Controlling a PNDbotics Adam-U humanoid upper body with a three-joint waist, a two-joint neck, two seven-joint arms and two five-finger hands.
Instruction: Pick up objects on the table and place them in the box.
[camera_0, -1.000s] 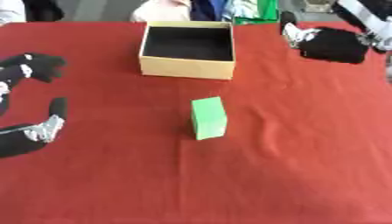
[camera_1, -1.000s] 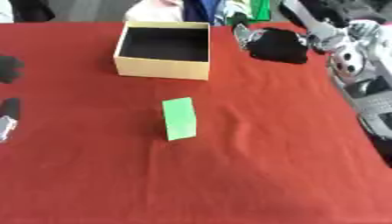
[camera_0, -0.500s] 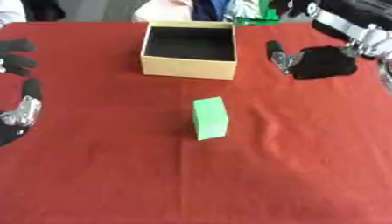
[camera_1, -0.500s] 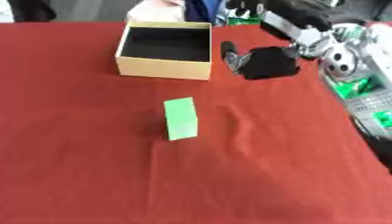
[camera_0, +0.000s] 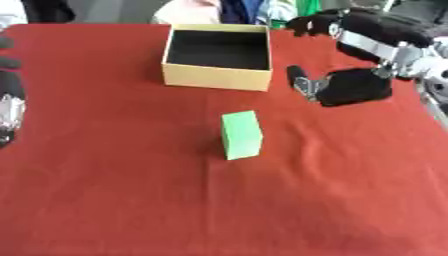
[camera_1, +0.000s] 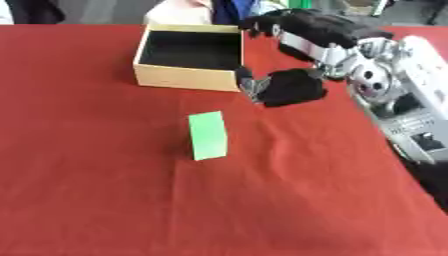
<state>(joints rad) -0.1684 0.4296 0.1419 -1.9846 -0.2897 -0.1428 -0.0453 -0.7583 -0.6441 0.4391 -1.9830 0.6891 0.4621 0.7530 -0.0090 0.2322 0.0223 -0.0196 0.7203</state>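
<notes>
Your right hand (camera_0: 350, 86), empty with fingers slack, hovers at two o'clock of the green block (camera_0: 241, 134), standing below the box (camera_0: 216, 78); probably light and rigid, pinch its broad faces.

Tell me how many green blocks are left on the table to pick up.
1. The green block stands upright on the red table, in front of the box and apart from it. The box's inside looks empty, though its near wall hides part of the floor.

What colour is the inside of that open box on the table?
The box is tan outside and black inside, clearest in the left eye view.
</notes>
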